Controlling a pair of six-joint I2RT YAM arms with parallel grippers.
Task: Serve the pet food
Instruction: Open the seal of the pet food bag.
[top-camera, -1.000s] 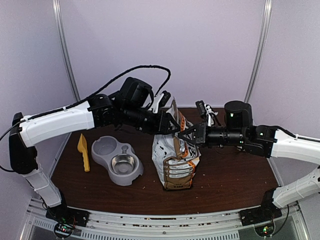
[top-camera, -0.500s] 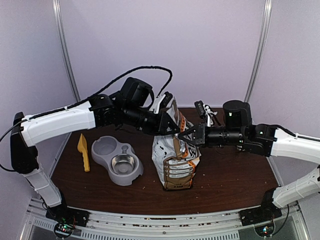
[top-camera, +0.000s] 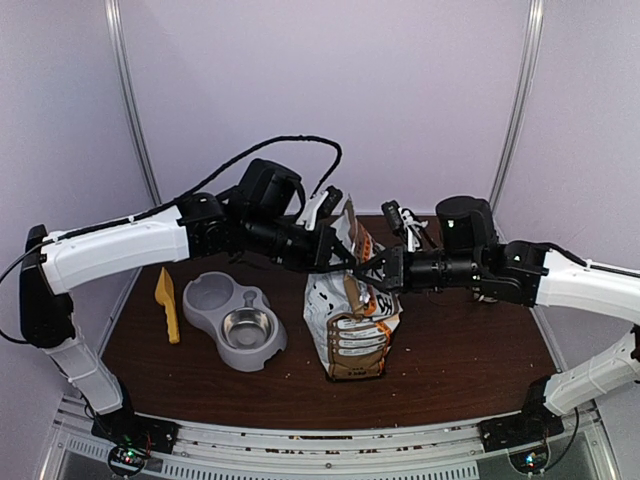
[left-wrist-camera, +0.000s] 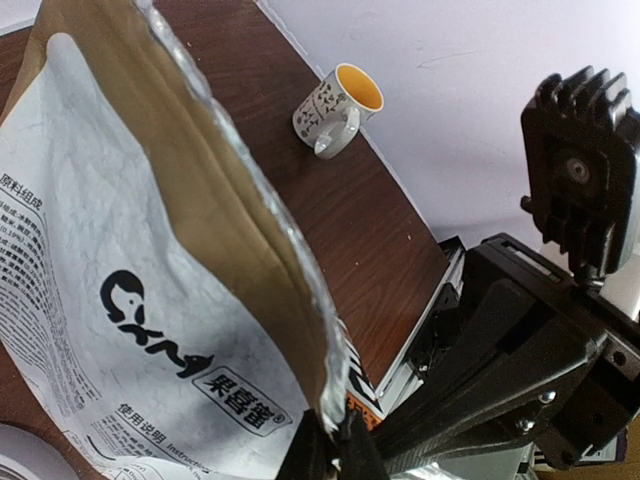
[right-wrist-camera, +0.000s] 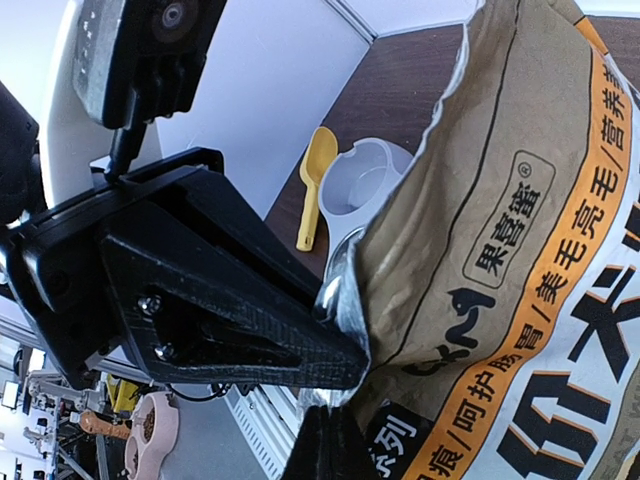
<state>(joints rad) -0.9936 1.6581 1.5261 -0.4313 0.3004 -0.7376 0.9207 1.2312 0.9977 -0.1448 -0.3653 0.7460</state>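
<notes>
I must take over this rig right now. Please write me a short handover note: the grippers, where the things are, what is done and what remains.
Left gripper: jaws shut on the top edge of the bag.
Right gripper: jaws shut on the same edge, facing the left one.
The bag stands upright mid-table. The double bowl and the yellow scoop lie to its left in the top view, with no gripper near them.
Done: both arms grip the bag's mouth.
Left: pull the mouth open and get the pet food into the bowl. No kibble shows in the double bowl yet.
</notes>
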